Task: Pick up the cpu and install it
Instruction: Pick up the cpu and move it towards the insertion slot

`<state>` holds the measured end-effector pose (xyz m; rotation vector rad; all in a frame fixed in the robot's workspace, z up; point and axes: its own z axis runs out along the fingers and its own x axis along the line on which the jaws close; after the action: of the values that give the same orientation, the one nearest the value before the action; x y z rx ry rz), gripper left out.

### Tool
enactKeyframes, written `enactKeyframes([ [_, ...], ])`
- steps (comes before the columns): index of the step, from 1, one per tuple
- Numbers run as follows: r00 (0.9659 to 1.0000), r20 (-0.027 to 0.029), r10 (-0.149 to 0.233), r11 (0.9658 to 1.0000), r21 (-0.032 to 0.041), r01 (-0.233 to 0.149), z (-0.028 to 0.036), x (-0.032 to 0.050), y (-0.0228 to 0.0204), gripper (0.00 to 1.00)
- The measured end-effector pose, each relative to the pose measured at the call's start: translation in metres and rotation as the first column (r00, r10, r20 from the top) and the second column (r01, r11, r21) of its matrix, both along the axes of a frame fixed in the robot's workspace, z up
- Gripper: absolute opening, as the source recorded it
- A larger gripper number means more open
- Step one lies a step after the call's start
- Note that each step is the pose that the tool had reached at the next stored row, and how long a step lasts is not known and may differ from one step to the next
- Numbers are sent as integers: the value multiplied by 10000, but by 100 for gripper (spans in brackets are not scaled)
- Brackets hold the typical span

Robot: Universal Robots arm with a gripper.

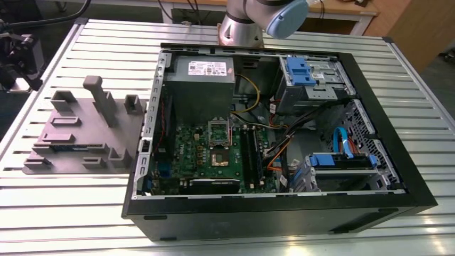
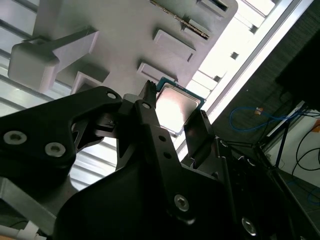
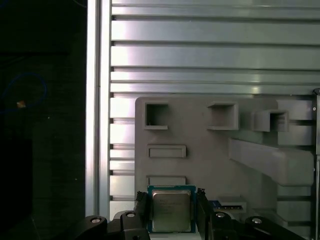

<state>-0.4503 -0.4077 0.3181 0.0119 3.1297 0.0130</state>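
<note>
Exterior view, setting: an open computer case lies on the slatted tabletop across the centre and right of the frame. A grey parts fixture sits at left centre.
Exterior view, target: the green motherboard is at lower centre, with a silver socket frame just above its middle.
First wrist view, cpu place: the cpu is at bottom centre, between the tips of the end effector. It appears to be held clear above the parts fixture.
First wrist view, end effector: closed to the chip's width, with the fingers against two opposite edges.
First wrist view, cpu look: square, with a dull silver lid and a thin blue-green rim.
Second wrist view, cpu: at the centre of the frame, its lid glaring pale between the black fingers.
Handling: probably light, rigid and flat. The lid looks smooth and the underside is likely delicate, so an edge grip that keeps it level suits it best.
</note>
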Motion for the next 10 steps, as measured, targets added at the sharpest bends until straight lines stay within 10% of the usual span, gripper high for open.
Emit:
enactKeyframes([
  [10, 10000, 1, 0, 10000, -1, 0, 50, 0, 0, 47],
])
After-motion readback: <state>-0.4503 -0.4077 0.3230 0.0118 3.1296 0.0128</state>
